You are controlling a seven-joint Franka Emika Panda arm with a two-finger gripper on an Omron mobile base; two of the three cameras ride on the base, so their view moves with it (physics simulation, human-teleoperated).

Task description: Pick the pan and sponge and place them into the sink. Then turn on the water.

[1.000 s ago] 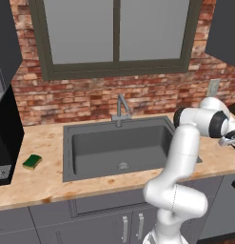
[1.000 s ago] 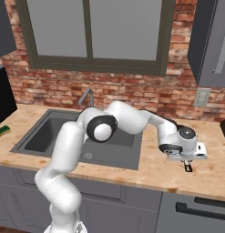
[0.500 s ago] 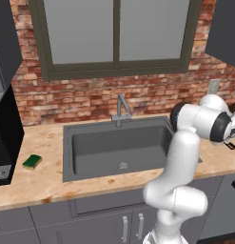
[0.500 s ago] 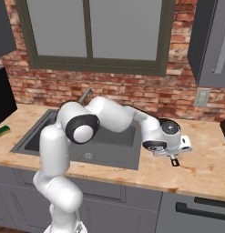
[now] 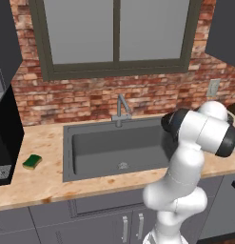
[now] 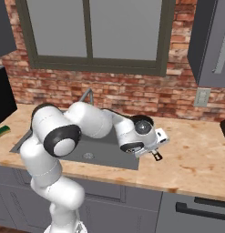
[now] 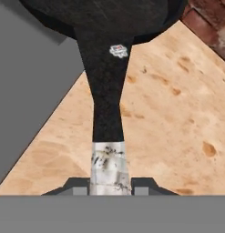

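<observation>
— Along the brick back wall (image 5: 90,97), what did you log first?

— Window (image 5: 116,33) above, wooden counter (image 5: 43,183) below, running the full width. Sink (image 5: 114,147), dark grey, was sunk into the counter under the window, with a slim faucet (image 5: 120,108) at its rear edge. Basin held nothing I could see but the drain.

— And the arm?

— White arm (image 6: 91,123) rose from the base and bent across the sink's right front corner, reaching toward the counter on the right. A black appliance (image 5: 7,138) stood at the far left end.

— The pan?

— Pan (image 7: 104,27) was in the gripper (image 7: 110,184). From the hand camera the black bowl sat at the far end, the straight handle ran back toward the fingers, and the pale tip lay squarely between them. Jaws were clamped on that tip. Under the pan I saw both the grey of the sink and the wood of the counter, so it hung about over the sink's edge. Whether it touched the rim, I couldn't tell.

— From the right base camera?

— Gripper (image 6: 155,152) was just past the sink's right front corner, over the counter. The pan itself was mostly hidden behind the wrist there.

— The sponge?

— Sponge (image 5: 32,162), green top over yellow, lay flat on the counter left of the sink, near the black appliance and well apart from the arm. Same sponge (image 6: 2,131) showed at the left edge of the other view.
</observation>
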